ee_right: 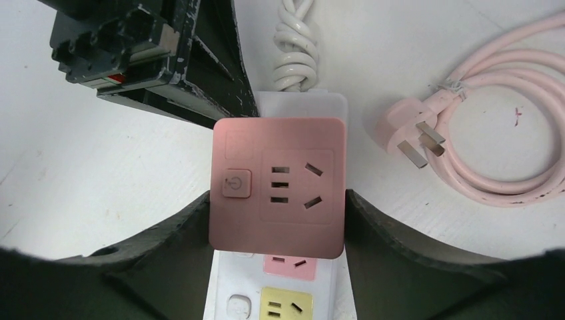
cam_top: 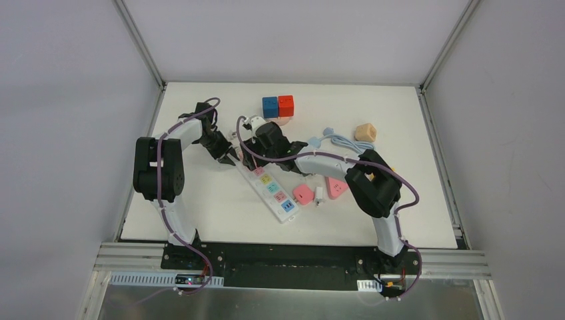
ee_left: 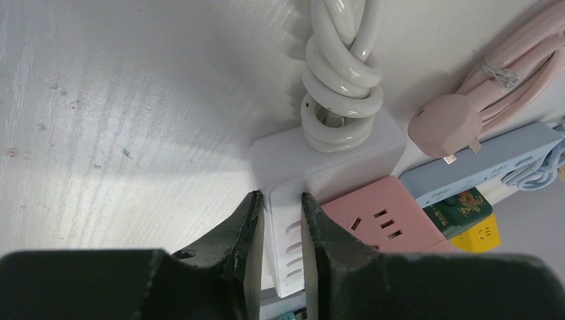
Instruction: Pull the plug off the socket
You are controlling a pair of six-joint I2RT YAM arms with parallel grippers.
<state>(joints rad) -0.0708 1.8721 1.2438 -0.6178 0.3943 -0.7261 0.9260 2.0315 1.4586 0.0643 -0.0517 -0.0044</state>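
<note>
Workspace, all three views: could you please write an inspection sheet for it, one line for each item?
Surface: white table, scuffed.
Job's things: power strip; pink plug block sits on its cord end.
Clutter: blue cube, red cube, tan block, pink pieces.
Grippers: left gripper shut on the strip's edge; right gripper closed around the pink plug block.
Cables: knotted white cord; loose pink cable, unplugged; light blue cable.
Surroundings: grey walls.
</note>
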